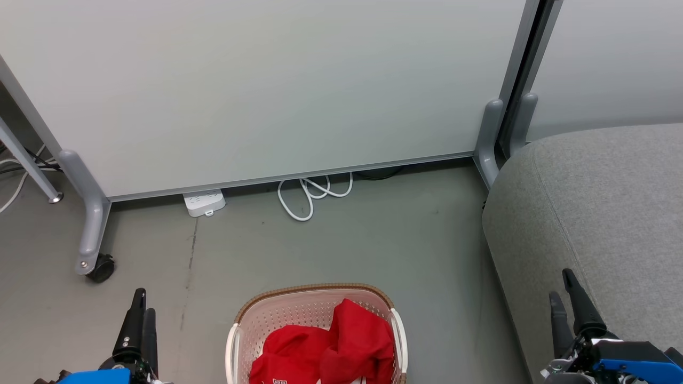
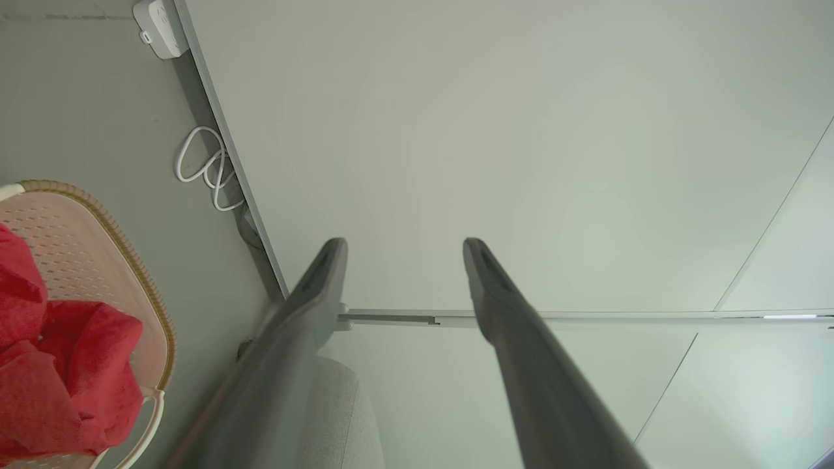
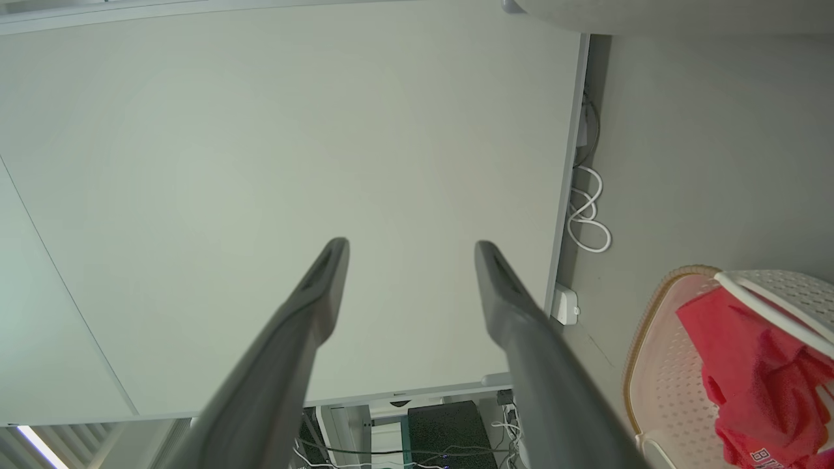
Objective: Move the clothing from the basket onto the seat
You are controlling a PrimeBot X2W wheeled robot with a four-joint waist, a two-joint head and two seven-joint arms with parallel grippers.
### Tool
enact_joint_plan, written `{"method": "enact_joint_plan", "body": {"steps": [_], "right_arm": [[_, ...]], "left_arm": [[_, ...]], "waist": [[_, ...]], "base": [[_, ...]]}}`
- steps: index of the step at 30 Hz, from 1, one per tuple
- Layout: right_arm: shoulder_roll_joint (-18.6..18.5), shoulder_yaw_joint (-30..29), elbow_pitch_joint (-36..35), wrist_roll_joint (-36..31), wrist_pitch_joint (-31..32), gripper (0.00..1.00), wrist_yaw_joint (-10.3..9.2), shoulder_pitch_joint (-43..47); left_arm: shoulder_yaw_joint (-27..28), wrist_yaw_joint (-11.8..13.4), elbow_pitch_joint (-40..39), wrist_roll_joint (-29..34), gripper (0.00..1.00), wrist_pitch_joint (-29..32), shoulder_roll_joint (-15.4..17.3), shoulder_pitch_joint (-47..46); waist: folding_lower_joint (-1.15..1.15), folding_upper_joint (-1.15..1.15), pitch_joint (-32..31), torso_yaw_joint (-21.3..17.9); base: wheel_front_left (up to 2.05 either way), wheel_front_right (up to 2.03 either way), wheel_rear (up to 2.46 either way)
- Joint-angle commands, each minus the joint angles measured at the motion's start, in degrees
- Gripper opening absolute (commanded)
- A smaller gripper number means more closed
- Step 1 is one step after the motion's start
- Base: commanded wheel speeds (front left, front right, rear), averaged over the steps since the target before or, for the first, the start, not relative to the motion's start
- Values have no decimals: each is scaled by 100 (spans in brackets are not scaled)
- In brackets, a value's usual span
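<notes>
Grey floor [image 1: 347, 245] runs back to a pale partition [image 1: 267, 96]; the basket [image 1: 320, 289] sits at the near middle with the red clothing [image 1: 341, 346] heaped inside, and the grey seat [image 1: 603, 213] stands off to its right. Left fingers [image 1: 133, 325] and right fingers [image 1: 581, 304] are spread wide, holding nothing.

The grey floor [image 1: 347, 245] is carrying the basket [image 1: 299, 312] near centre; a white power strip [image 1: 204, 202] and coiled cable [image 1: 312, 194] are lying far, the seat [image 1: 597, 213] standing right.
</notes>
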Motion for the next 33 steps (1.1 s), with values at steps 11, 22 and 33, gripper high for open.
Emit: {"method": "enact_joint_plan", "body": {"steps": [11,22,33], "right_arm": [[-11,155,-276,-869,-344,100,1,-172],[-12,316,-560,-2058,-587,100,1,-212],[-14,566,-753,-3312,-823,100,1,-211]], "left_arm": [[4,-12,-299,979,100,-345,61,-182],[-86,62,-558,2078,100,-587,72,-233],[-384,288,-789,3478,100,-822,82,-239]], "waist": [[0,0,19,7],[0,0,43,12],[0,0,70,18]], "base": [[0,0,0],[0,0,0],[0,0,0]]}}
